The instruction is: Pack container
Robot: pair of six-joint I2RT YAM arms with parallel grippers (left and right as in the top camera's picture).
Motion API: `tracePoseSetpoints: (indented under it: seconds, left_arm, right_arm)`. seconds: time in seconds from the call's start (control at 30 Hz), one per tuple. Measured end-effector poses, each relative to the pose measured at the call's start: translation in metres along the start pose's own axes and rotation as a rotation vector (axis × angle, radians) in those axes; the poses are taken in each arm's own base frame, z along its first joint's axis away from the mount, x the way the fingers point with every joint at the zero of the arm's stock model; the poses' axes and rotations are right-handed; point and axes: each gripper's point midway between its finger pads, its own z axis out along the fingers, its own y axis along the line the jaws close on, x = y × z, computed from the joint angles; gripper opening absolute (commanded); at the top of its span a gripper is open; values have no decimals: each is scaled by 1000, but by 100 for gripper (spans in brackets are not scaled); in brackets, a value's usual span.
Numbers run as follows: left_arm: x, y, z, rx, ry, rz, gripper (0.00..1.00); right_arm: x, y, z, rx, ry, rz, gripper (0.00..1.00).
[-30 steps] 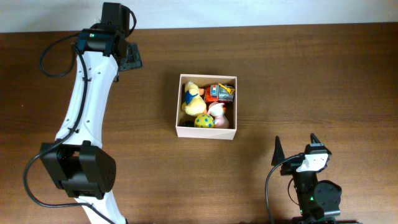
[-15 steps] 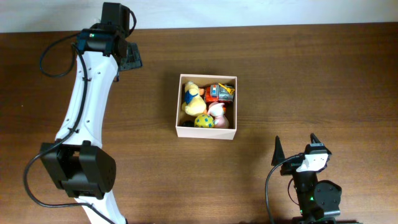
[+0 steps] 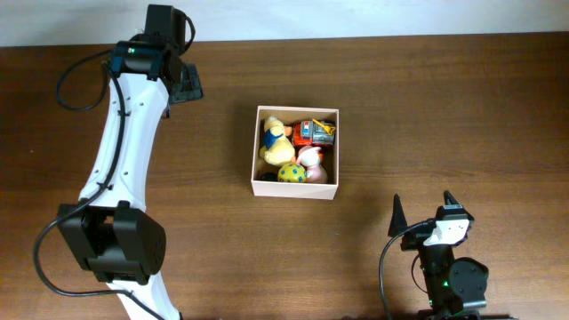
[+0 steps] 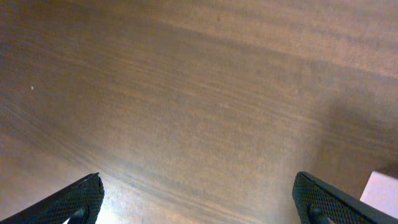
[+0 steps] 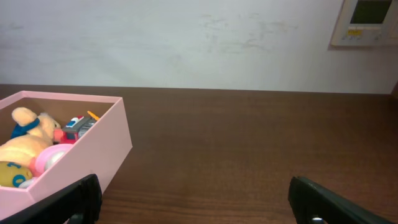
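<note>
count: 1 container (image 3: 294,190), 4 toys inside | container: mid-desk (image 3: 444,107), mouth up, square, no long axis, slightly skewed | left end effector (image 4: 196,179), right end effector (image 3: 423,197): both spread, empty, well apart from it

Left gripper (image 4: 198,200), right gripper (image 3: 423,206) (both agape)

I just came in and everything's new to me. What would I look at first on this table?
First, the square white cardboard box in the middle of the dark wooden table. It is crammed with bright toys: a yellow plush duck, a red toy truck and a spotted yellow ball. Next, the long white left arm reaching toward the far edge, with the left gripper open over bare wood.
</note>
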Motion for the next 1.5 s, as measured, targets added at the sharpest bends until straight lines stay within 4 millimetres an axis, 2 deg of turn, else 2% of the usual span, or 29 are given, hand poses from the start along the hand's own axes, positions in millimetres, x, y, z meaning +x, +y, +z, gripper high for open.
tracePoseSetpoints:
  seconds: [0.13, 0.2, 0.27, 0.37, 0.47, 0.6, 0.73, 0.83, 0.97, 1.13, 1.3, 1.5]
  left_arm:
    - [-15, 10, 2, 3, -48, -46, 99]
    - [-23, 25, -1, -5, -70, -82, 99]
    - [-29, 44, -14, -9, -100, -122, 99]
    - [-36, 78, -56, 1, -172, -190, 99]
    - [-33, 110, -114, 15, -267, -248, 99]
    - [-18, 146, -193, 44, -413, -318, 99]
    - [3, 173, -246, 50, -520, -370, 99]
    - [24, 181, -268, 64, -568, -383, 99]
    - [59, 185, -270, 72, -603, -394, 99]
    - [88, 183, -256, 92, -694, -423, 99]
    - [113, 179, -230, 105, -752, -440, 99]
    - [131, 167, -192, 125, -795, -445, 99]
  right_arm:
    - [0, 0, 0, 0, 0, 0, 99]
    - [0, 0, 0, 0, 0, 0, 99]
    - [0, 0, 0, 0, 0, 0, 99]
    - [0, 0, 0, 0, 0, 0, 99]
    - [0, 0, 0, 0, 0, 0, 99]
    - [0, 0, 0, 0, 0, 0, 99]
    - [0, 0, 0, 0, 0, 0, 99]
    - [0, 0, 0, 0, 0, 0, 99]
    - [0, 0, 0, -1, 0, 0, 99]
    - [0, 1, 0, -4, 1, 0, 99]
    - [0, 1, 0, -5, 1, 0, 99]
    - [0, 1, 0, -5, 1, 0, 99]
